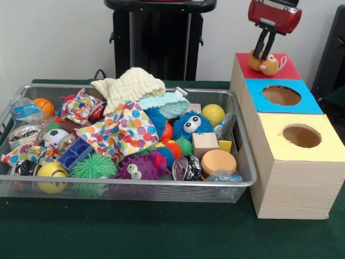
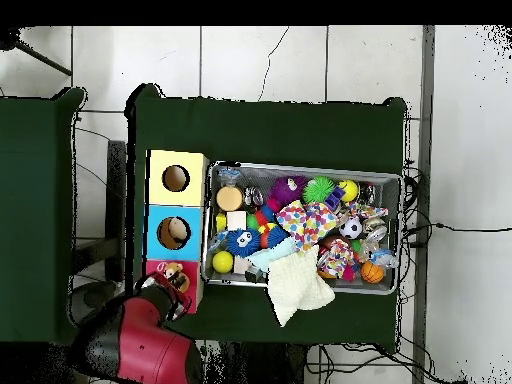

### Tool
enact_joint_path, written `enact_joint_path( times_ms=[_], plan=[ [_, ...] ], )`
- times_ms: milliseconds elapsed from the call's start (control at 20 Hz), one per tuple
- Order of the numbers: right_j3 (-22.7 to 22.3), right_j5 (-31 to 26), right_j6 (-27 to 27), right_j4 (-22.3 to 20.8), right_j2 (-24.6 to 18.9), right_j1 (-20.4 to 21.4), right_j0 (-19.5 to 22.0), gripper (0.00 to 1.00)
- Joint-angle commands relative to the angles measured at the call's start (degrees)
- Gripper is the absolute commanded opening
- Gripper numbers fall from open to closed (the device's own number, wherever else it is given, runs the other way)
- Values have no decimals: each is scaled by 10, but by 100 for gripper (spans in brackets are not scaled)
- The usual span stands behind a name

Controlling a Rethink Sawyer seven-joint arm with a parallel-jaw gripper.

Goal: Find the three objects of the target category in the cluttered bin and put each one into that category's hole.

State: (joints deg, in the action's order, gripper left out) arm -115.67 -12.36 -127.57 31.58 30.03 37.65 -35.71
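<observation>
Gripper (image 1: 265, 58) down over the red-topped box (image 1: 285, 70), black fingers (image 1: 261, 42) closed around a tan plush toy (image 1: 264, 63) with a pale face and a white loop — toy resting on or just above the red top, right where its hole would be, hole itself hidden under the toy. Same seen from overhead: toy (image 2: 175, 273) on the red box (image 2: 162, 268) with the arm's red body (image 2: 140, 345) just beside.

Three boxes in a row, touching: red at the far end, blue-topped box (image 1: 303, 100) in the middle, yellow-topped box (image 1: 323, 141) nearest the camera. Round holes in the blue and yellow tops open. Overhead, something tan visible inside the blue hole (image 2: 174, 232); yellow hole dark.

Wire mesh bin (image 1: 135, 186) just beside the boxes on the green table (image 1: 161, 232), packed full. On top, a cream knitted cloth (image 1: 129, 86) hanging over the far rim, a pale teal cloth (image 1: 170, 103) beside it, and a polka-dot cloth (image 1: 121, 129) spread across the middle. Around these: a blue fuzzy toy with big eyes (image 1: 191, 125), a purple fuzzy toy with eyes (image 1: 137, 168), a green spiky ball (image 1: 92, 166), a yellow ball (image 1: 213, 114), a wooden block (image 1: 205, 143), an orange round sponge (image 1: 218, 161), a blue plastic brick (image 1: 75, 154), a small soccer ball (image 1: 55, 137), a small basketball (image 1: 43, 106), and a yellow smiley ball (image 1: 52, 177) at the near corner.
</observation>
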Motion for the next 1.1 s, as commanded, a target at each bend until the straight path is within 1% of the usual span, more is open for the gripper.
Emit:
enact_joint_path(
  times_ms=[50,450,1100],
  plan=[
    [-24,8,-81,-22,-63,-2,11,0],
    [-21,-1,-88,-18,-58,-3,1,0],
    [-6,-8,-108,-7,-41,-26,-27,0]
  ],
)
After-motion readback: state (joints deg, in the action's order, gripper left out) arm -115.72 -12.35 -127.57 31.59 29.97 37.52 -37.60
